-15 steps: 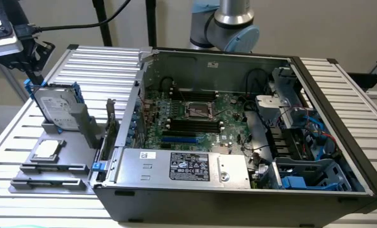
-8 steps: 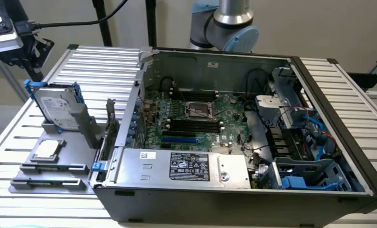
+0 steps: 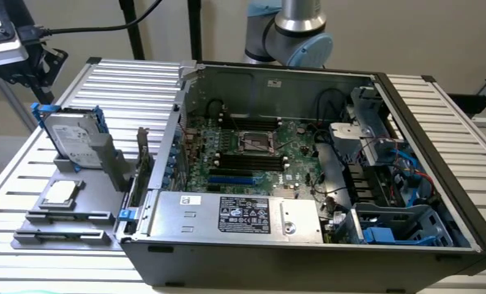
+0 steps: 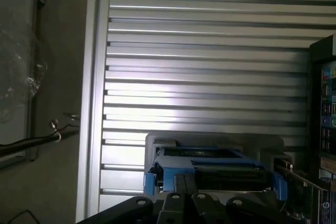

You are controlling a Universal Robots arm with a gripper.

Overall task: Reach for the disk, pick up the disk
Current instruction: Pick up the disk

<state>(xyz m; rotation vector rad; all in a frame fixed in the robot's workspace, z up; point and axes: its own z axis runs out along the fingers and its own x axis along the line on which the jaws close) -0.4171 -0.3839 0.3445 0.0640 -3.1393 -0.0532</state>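
disk [image 3: 70, 138] is standing on edge in a grey holder [image 3: 104, 156] beside the computer case [image 3: 308, 260], the closed, empty gripper [image 3: 40, 84] hovering above. likely stiff, weighty and shock-sensitive, it is inviting a grip across its blue rails [image 3: 39, 116].

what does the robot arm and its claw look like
The arm is a silver-grey tube with rounded joints capped in pale blue. The claw is dark grey to black with round bolt heads on its base; a black cable runs to the wrist.
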